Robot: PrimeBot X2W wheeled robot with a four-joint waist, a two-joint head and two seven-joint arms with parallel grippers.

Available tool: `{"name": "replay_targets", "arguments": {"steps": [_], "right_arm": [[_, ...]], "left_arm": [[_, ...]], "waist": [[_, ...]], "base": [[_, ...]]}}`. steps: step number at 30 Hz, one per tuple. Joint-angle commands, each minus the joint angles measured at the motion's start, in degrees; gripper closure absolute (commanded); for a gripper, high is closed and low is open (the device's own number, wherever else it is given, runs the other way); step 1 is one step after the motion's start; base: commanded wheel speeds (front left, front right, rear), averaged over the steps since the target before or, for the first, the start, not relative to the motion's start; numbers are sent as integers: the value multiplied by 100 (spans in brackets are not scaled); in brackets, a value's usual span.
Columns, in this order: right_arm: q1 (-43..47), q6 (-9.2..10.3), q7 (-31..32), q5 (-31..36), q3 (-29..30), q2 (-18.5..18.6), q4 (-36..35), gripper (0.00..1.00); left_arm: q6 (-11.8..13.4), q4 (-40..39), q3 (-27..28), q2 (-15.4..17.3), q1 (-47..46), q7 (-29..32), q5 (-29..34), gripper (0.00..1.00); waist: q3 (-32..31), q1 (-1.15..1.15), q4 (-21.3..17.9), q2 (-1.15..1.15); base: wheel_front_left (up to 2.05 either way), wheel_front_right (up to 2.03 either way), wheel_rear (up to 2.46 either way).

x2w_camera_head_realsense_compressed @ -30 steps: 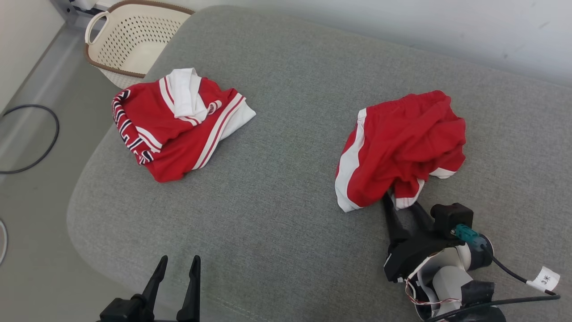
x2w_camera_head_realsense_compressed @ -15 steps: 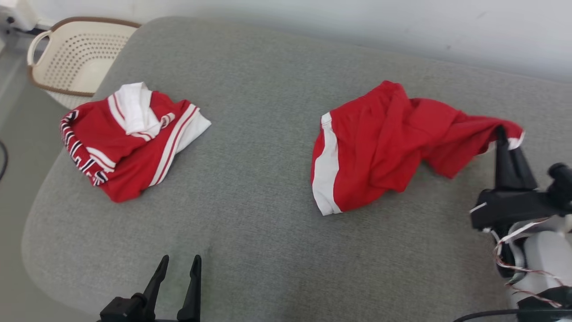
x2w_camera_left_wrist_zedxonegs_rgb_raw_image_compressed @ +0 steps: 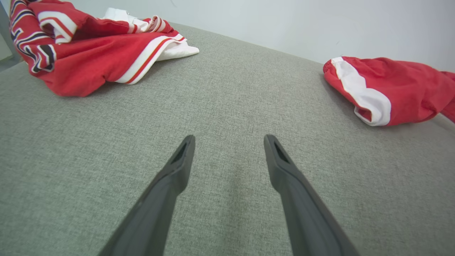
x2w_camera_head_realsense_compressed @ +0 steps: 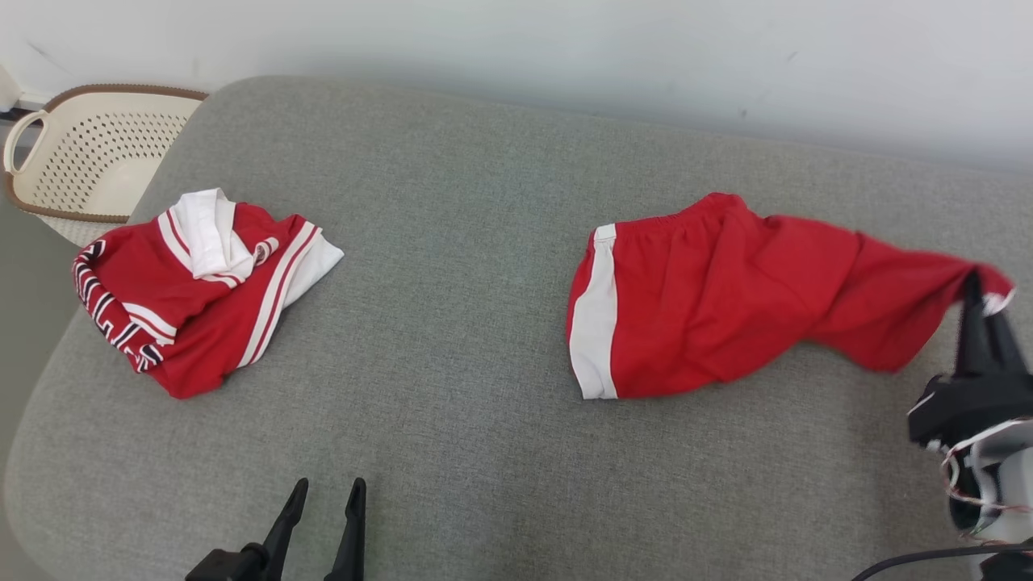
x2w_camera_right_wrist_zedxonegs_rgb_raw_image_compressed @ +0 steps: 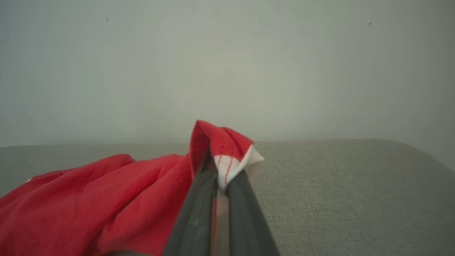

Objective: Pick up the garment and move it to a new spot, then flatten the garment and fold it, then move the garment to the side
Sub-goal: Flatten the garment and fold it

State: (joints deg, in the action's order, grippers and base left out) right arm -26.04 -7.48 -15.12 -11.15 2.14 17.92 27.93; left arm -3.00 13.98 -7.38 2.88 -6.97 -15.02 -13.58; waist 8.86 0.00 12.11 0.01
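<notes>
The garment (x2w_camera_head_realsense_compressed: 710,307) is a pair of red shorts with a white side stripe, lying stretched out on the right half of the grey cushion (x2w_camera_head_realsense_compressed: 452,420). My right gripper (x2w_camera_head_realsense_compressed: 974,289) is shut on its white-trimmed hem corner at the far right and holds that corner lifted off the cushion. In the right wrist view the fingers of the gripper (x2w_camera_right_wrist_zedxonegs_rgb_raw_image_compressed: 221,177) pinch the cloth, and the rest of the garment (x2w_camera_right_wrist_zedxonegs_rgb_raw_image_compressed: 106,199) trails down to the left. My left gripper (x2w_camera_head_realsense_compressed: 327,494) hangs open and empty over the cushion's front; the garment (x2w_camera_left_wrist_zedxonegs_rgb_raw_image_compressed: 391,89) lies beyond its fingertips (x2w_camera_left_wrist_zedxonegs_rgb_raw_image_compressed: 229,140), to the right.
A crumpled red and white jersey (x2w_camera_head_realsense_compressed: 202,298) lies on the cushion's left part, also seen in the left wrist view (x2w_camera_left_wrist_zedxonegs_rgb_raw_image_compressed: 89,53). A cream perforated basket (x2w_camera_head_realsense_compressed: 89,153) stands on the floor beyond the left end. A pale wall runs behind the cushion.
My right gripper shut on the shorts' hem and drew it right, stretching the bunched garment out. The head camera also turned, shifting the whole picture. The left gripper moved a little to the right.
</notes>
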Motion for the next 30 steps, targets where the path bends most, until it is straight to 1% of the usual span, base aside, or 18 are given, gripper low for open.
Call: {"name": "replay_targets", "arguments": {"steps": [1, 2, 4, 6, 11, 14, 22, 27, 30], "right_arm": [[51, -2, -4, -49, -73, -26, 161, 19], [43, -2, -5, -94, -107, -47, 330, 0], [29, -2, -5, -48, -154, -31, 499, 0], [97, -2, -4, -49, -230, -126, 577, 0], [295, -2, -5, 30, -615, -337, 352, 0], [445, -2, -5, 7, -1021, -467, 192, 0], [546, -2, -5, -239, -2014, -583, 52, 0], [502, -2, -4, -457, -2671, -634, 72, 0], [487, -2, -4, -628, -3029, -625, 211, 0]], "left_arm": [[-24, 11, 19, 2, 102, -23, 34, 0], [-24, 17, 27, 4, 130, -23, 32, 0], [-16, 21, 19, 1, 149, -23, 12, 0], [-6, 27, 17, 3, 144, -23, -7, 0], [-2, 84, 8, 3, 241, -23, -20, 0], [-18, 116, 0, 3, 246, -23, -19, 0], [-36, 129, -69, 2, 168, -23, -7, 0], [-81, 150, -92, 2, 184, -23, 14, 0], [-86, 108, -130, 4, 202, -23, 19, 0]], "waist": [[-29, 0, -2, -1], [-36, 0, -3, -1], [-40, 0, -4, -1], [-49, 0, -18, -1], [-84, 0, -84, -1], [-105, 0, -121, -1], [-122, 0, -102, -1], [-117, 0, 42, -1], [-97, 0, 166, -1]], "base": [[0, 0, 0], [0, 0, 0], [0, 0, 0], [0, 0, 0], [0, 0, 0], [0, 0, 0], [0, 0, 0], [0, 0, 0], [0, 0, 0]]}}
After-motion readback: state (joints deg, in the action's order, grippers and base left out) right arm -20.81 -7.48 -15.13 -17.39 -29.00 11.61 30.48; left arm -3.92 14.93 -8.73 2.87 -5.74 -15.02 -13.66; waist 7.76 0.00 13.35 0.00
